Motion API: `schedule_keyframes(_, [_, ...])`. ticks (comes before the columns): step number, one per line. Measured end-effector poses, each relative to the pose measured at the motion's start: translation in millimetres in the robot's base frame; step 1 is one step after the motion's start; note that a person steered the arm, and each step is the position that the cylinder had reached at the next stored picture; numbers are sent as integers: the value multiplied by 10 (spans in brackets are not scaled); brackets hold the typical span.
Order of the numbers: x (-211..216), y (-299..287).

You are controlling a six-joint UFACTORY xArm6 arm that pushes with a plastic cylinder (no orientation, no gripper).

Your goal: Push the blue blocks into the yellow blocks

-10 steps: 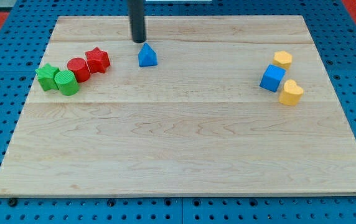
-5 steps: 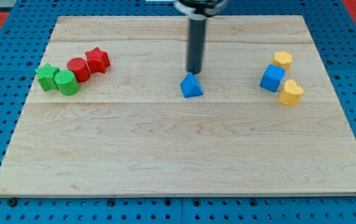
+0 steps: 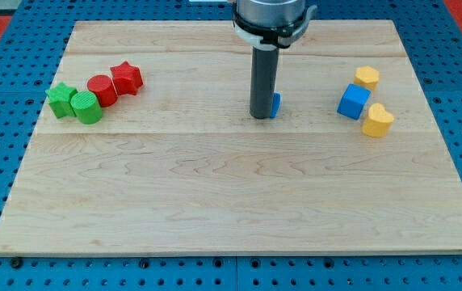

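My tip (image 3: pixel 262 116) rests on the board near the centre, slightly toward the view's top. A blue triangular block (image 3: pixel 275 106) is mostly hidden behind the rod; only a sliver shows at the rod's right side, touching it. At the view's right a blue cube (image 3: pixel 353 102) sits between two yellow blocks: a yellow hexagon-like block (image 3: pixel 367 78) above it and a yellow heart-like block (image 3: pixel 378 120) below and to its right. The cube touches or nearly touches both.
At the view's left lies a cluster: a green star (image 3: pixel 60 99), a green cylinder (image 3: pixel 86 107), a red cylinder (image 3: pixel 101 89) and a red star (image 3: pixel 126 78). The wooden board (image 3: pixel 231 202) sits on a blue pegboard surface.
The rod has moved right and down across the board. The blue triangular block has been pushed from upper left of centre toward the right, and is now mostly hidden behind the rod.
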State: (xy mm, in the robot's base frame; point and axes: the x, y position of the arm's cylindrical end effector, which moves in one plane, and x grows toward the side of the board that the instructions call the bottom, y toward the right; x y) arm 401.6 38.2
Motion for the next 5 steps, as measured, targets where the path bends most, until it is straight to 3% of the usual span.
schedule_keyframes(1, [-11, -378])
schedule_keyframes(5, [-337, 677])
